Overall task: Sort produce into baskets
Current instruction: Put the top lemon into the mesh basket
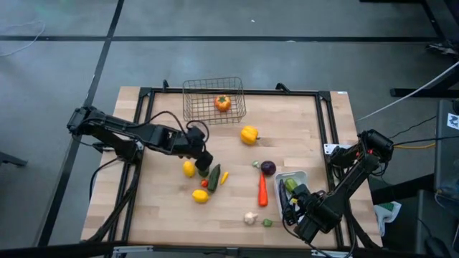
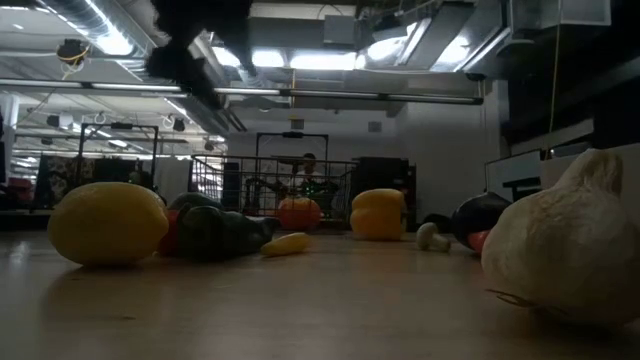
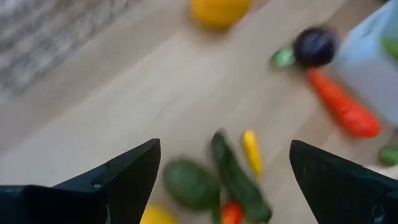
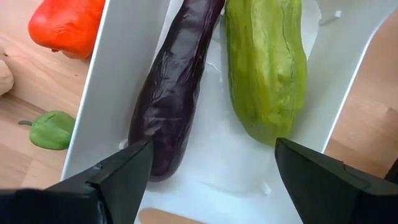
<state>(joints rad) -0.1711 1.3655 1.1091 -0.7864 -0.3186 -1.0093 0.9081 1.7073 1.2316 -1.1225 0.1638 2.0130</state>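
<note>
The right gripper hovers with fingers spread over the white tray, which holds a long purple eggplant beside a green cucumber.

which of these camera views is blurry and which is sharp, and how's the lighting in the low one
Left wrist view: motion-blurred, the carrot and the green produce smeared. Right wrist view: sharp, wrinkles clear on the long purple eggplant in the white tray. Low view: dim table, bright ceiling lights glaring behind; the near garlic looms soft. High view: evenly lit.
</note>
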